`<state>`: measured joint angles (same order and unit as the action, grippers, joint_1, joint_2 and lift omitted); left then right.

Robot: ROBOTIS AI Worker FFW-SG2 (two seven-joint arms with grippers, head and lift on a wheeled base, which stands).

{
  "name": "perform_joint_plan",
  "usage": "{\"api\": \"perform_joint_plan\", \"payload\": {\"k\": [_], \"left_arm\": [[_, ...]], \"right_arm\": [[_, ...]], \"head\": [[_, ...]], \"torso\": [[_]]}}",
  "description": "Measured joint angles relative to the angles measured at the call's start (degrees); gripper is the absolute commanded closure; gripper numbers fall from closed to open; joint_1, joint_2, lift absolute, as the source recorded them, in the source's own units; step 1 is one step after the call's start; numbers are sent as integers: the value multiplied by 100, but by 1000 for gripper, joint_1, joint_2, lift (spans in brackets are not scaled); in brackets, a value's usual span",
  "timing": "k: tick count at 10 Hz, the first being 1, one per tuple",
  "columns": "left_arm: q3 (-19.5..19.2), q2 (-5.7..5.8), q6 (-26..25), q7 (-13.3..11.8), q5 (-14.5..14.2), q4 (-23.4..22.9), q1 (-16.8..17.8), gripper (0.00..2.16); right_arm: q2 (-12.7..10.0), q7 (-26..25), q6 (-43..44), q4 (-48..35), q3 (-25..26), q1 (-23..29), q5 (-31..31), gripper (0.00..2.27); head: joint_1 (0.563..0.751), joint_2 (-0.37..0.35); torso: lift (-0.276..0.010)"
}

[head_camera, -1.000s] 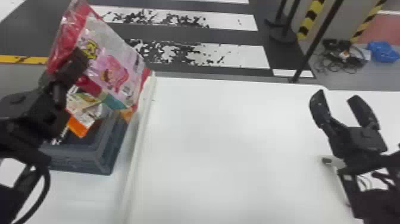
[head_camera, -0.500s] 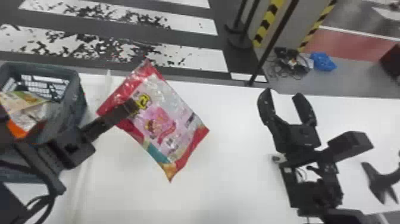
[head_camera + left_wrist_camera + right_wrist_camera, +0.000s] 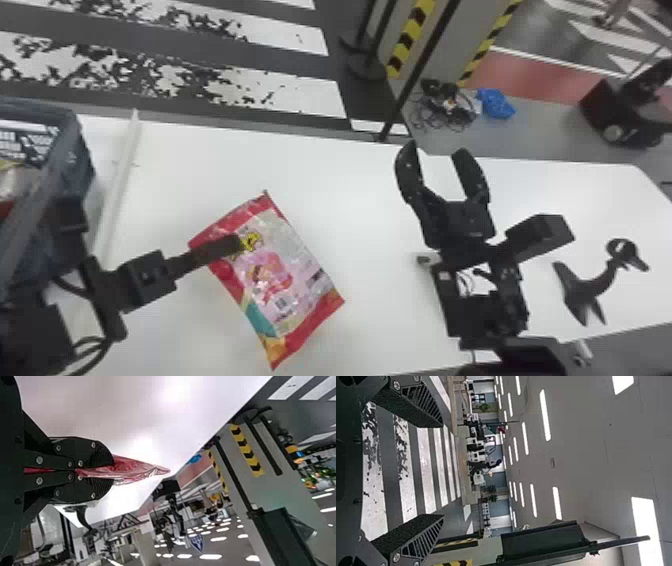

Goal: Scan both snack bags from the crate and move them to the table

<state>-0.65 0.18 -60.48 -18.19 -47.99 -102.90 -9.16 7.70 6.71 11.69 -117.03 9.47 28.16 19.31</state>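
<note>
Over the white table (image 3: 370,225), head view, we have one bag (image 3: 280,280) toward the near edge — scan unproven, placing to do, then likely the pack (image 3: 11,185) in the crate (image 3: 81,160). Left wrist view: our left gripper (image 3: 109,471) clenches the bag. Right wrist view: our right gripper (image 3: 442,471) gapes empty.

Two black, ribbed fingers (image 3: 411,534) of the right gripper (image 3: 434,150) are held wide apart. Behind them, a dark grey floor (image 3: 387,455) is crossed by white painted stripes (image 3: 425,455), the nearer ones worn. Green plants (image 3: 490,489) are seen toward the floor's far edge. Elongated white lights (image 3: 545,415) are set in a pale grey ceiling (image 3: 593,455). Yellow-and-black striped bands (image 3: 459,563) are shown near a long dark panel (image 3: 542,544).
</note>
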Motion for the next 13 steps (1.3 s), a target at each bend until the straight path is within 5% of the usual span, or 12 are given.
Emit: {"api": "perform_joint_plan", "payload": {"k": [3,4,5,6,7,9,11,13], "left_arm": [[1175,0,905,252,1542,1208,810,1878],[1477,0,1374,321,1860,1640,1060,1875],[1665,0,1758,337,1992,1977,1249,1585],[1802,0,1957,357,2101,2126,1338,313],[1921,0,2034,364,2203,2145,1359,-1],[2144,0,2015,465,2564,1917,1329,33],[2551,0,1930,846,3432,1097,1070,33],[2546,0,1837,834,3554,319,799,33]], "right_arm": [[29,5,137,102,-10,-2,84,124],[35,6,192,165,-14,-6,101,124],[59,5,261,231,-15,-16,120,124],[81,5,306,288,-15,-23,131,124],[95,5,346,335,-16,-32,134,124],[114,7,389,351,-29,-42,125,124],[183,77,371,325,-25,17,72,113],[237,115,299,272,-39,101,100,117]], "head": [[695,-350],[695,-350],[695,-350],[695,-350],[695,-350],[695,-350],[695,-350],[695,-350]], "torso": [[-87],[-87],[-87],[-87],[-87],[-87],[-87],[-87]]}}
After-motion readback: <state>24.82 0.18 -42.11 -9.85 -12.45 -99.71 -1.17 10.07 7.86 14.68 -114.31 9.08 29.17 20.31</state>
